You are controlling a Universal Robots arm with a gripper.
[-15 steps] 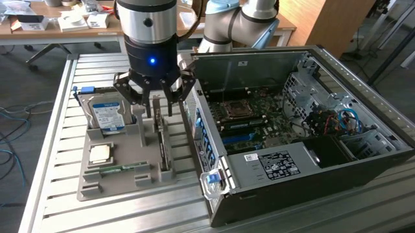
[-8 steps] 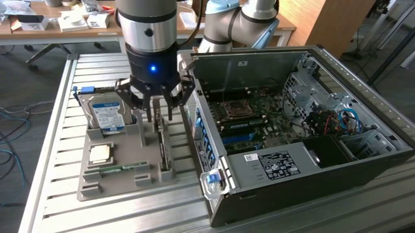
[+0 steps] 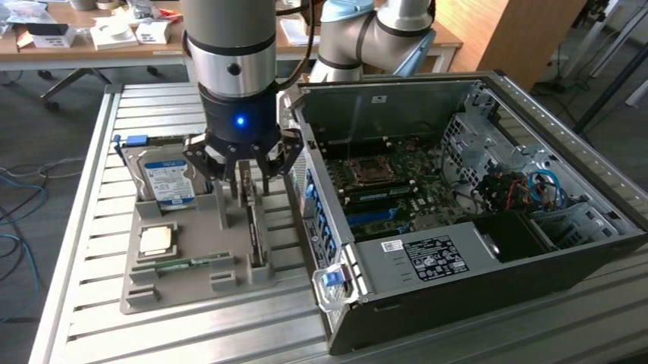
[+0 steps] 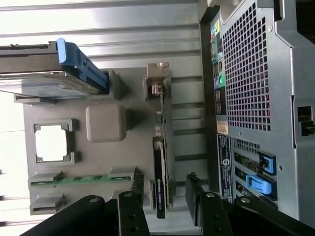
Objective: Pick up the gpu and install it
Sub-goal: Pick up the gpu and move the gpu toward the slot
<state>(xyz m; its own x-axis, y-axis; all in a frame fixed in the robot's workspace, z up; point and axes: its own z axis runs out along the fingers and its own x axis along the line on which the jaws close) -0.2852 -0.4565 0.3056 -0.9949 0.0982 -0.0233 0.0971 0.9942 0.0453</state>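
Note:
The gpu stands on its edge in a slot of the grey holder, its silver bracket at one end. In the exterior view the gpu is a thin dark card at the holder's right side, next to the computer case. My gripper hangs just above it, open. In the wrist view my gripper straddles the card's black edge, one of the black fingers on each side with a gap to the card. Nothing is held.
The open computer case lies at the exterior view's right with its motherboard exposed. The holder also carries a hard drive, a processor chip and a memory stick. Everything rests on a slatted metal table.

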